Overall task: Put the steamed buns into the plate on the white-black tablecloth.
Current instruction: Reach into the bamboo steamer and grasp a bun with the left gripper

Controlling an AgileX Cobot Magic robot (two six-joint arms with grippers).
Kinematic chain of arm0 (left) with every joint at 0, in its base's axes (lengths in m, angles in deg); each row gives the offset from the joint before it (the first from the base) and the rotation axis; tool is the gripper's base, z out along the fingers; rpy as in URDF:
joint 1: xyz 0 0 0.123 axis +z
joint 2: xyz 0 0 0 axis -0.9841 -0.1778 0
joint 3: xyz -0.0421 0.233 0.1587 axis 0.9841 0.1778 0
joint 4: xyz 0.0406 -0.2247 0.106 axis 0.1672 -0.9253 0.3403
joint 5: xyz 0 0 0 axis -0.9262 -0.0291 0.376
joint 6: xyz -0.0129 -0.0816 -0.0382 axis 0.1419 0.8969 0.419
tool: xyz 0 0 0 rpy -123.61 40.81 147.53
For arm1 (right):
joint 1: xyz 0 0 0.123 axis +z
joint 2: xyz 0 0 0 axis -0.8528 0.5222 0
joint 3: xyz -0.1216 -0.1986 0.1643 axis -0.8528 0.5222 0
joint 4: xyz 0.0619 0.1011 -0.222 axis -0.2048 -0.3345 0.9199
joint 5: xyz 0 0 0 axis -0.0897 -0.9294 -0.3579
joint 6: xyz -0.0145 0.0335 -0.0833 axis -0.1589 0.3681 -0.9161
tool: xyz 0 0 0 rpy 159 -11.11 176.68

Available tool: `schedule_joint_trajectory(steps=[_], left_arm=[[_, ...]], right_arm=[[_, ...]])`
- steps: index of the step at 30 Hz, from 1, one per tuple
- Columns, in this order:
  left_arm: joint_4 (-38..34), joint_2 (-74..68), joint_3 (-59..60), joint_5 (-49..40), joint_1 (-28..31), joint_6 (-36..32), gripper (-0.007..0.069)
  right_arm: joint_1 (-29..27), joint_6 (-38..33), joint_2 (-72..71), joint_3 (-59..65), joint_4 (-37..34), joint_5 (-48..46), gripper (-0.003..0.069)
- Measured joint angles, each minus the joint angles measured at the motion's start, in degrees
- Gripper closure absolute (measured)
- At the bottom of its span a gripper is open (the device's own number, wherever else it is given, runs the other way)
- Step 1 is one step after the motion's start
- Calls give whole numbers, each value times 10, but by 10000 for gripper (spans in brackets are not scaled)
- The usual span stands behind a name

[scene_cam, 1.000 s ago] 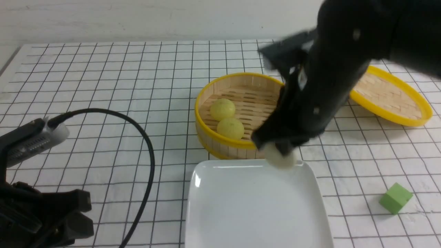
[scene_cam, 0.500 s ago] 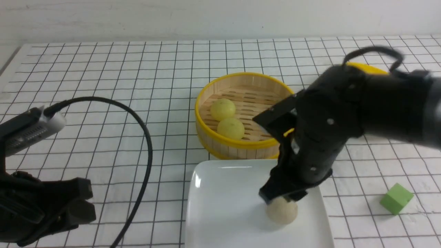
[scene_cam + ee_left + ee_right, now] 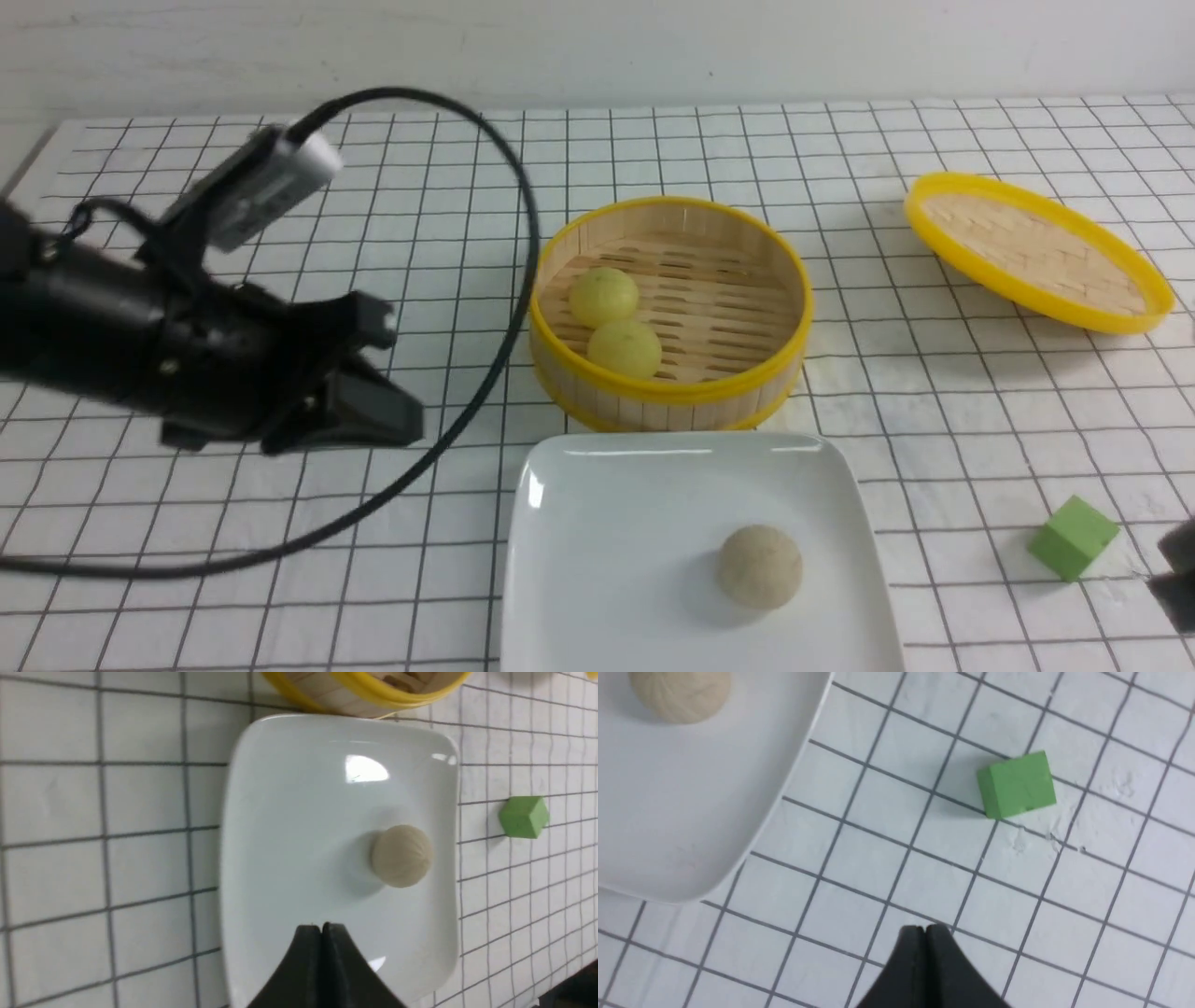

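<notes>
Left end effector (image 3: 321, 928), pressed together and empty, is nearer; I see the yellow buns (image 3: 604, 297) in the steamer's (image 3: 667, 397) left half.

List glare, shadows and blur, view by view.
Front view: a glare streak on the glossy white rounded-square plate near its left rim. Left wrist view: a glare patch on that plate, soft shadow beside the beige-white round bun. Right wrist view: the small green cube is sharp, casting faint shadow.
</notes>
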Motion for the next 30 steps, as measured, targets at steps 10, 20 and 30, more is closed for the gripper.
schedule_joint_trajectory(steps=[10, 20, 30], left_arm=[[120, -228, -262, 30, -174, 147, 316], [229, -389, -459, 36, -190, 226, 167], [280, -474, -506, 9, -190, 230, 259]], right_arm=[[-20, 0, -36, 47, -24, 64, 673], [-21, 0, -36, 47, -26, 68, 668], [-21, 0, -36, 47, -28, 71, 662]])
